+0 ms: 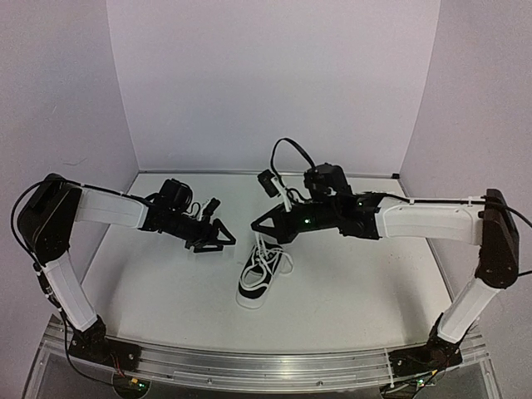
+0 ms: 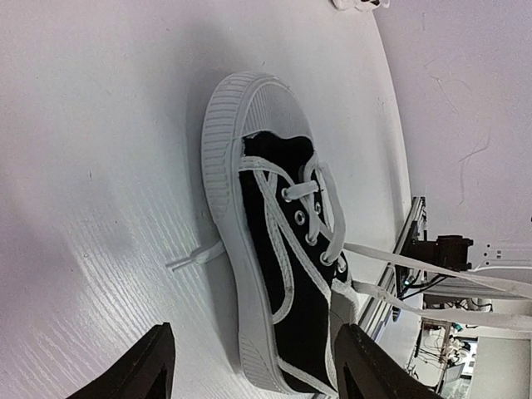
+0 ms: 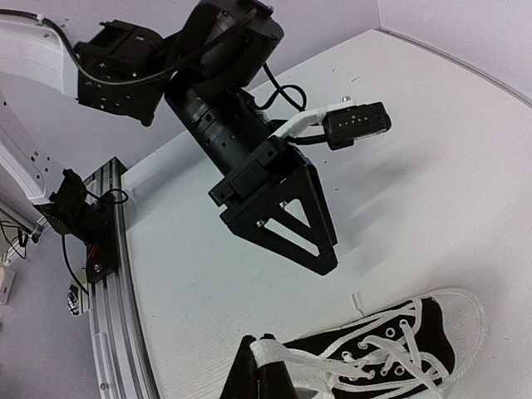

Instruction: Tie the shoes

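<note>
Right gripper [image 3: 256,359] clamped on lace [image 3: 291,359] of shoe [image 1: 259,279] — left gripper [image 1: 221,239] (empty) apart.

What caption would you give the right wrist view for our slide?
Right gripper clamps a white lace of the black sneaker; left gripper hangs over the table.

shoe [image 2: 303,316]: black upper, white trim, white ribbed sole [image 2: 218,141], white laces [image 2: 301,189]. bench [image 2: 100,166] under it: white, fine grain.

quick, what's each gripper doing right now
left gripper: open, holding nothing
right gripper: shut on white lace
</note>
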